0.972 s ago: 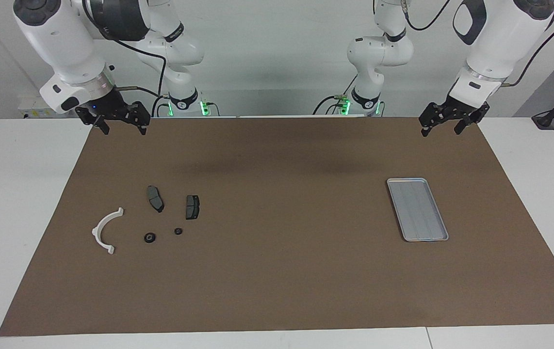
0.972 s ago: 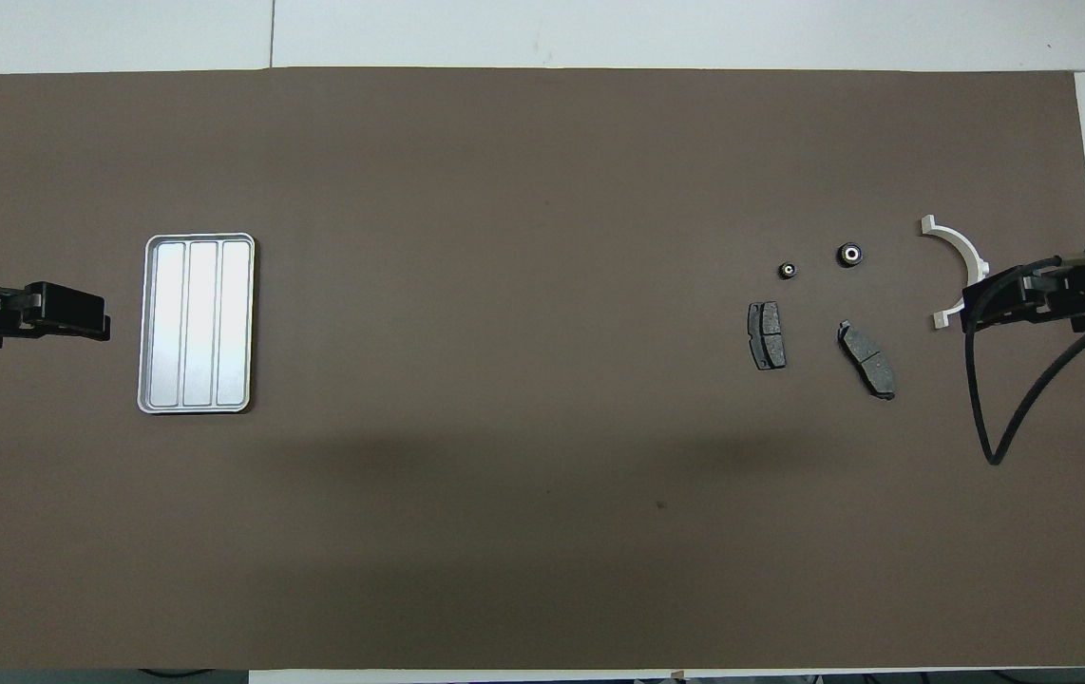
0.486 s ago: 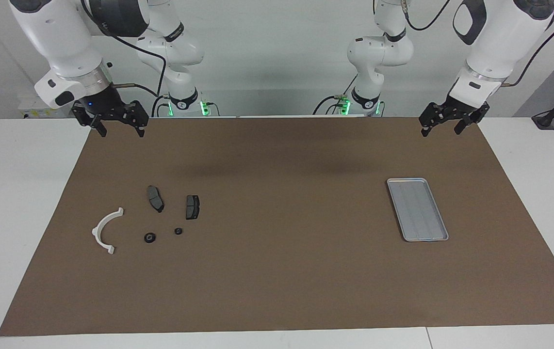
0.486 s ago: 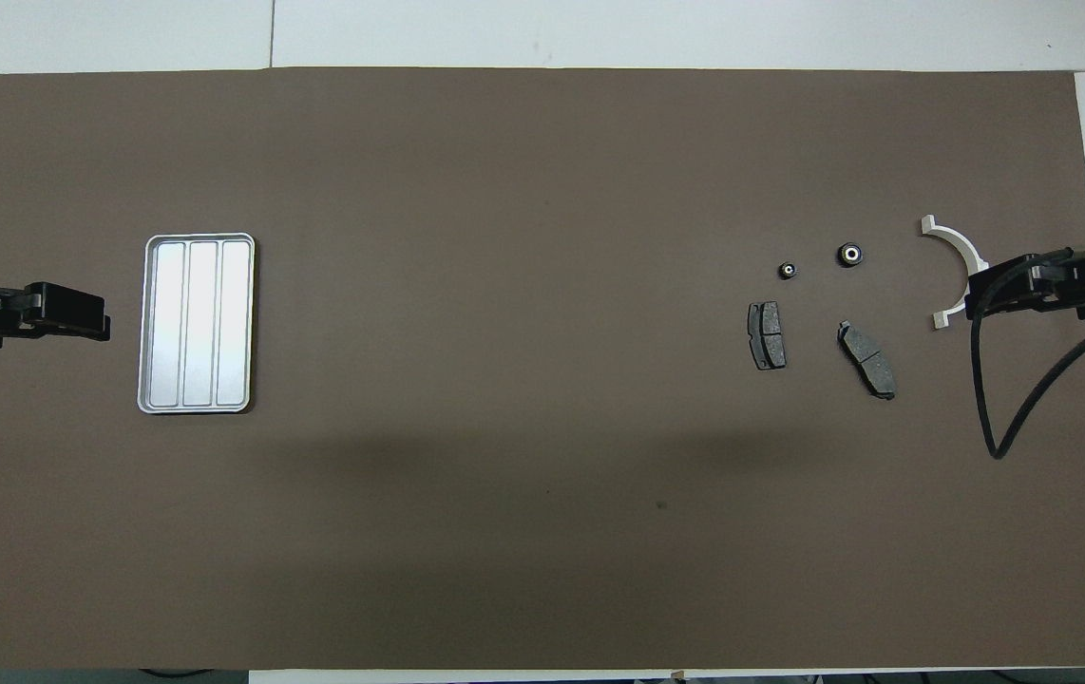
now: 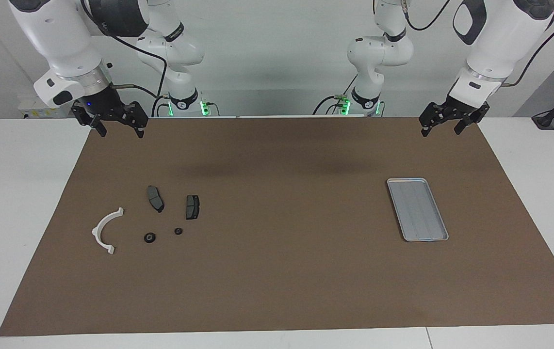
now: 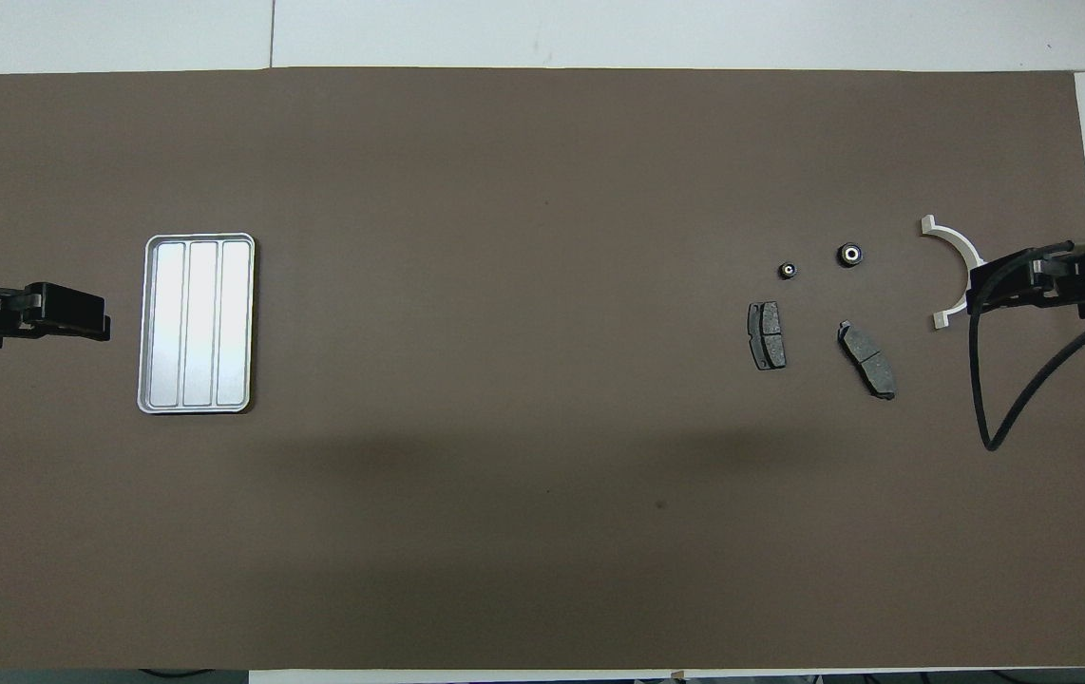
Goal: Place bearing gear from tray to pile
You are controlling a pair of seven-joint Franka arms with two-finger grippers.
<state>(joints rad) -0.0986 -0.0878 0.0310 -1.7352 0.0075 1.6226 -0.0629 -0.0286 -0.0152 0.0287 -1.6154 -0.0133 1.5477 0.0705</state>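
Tray [image 5: 417,209] of ridged silver metal lies bare on a brown mat [image 5: 282,271] toward the left arm's end. Toward the right arm's end sits the pile: a white half-ring bracket [image 5: 105,230], two dark brake pads [image 5: 155,198], and two small black bearing gears [image 5: 150,237]. Left gripper [image 5: 442,124] and right gripper [image 5: 118,125] hang raised, fingers spread, holding nothing. No writing is legible.
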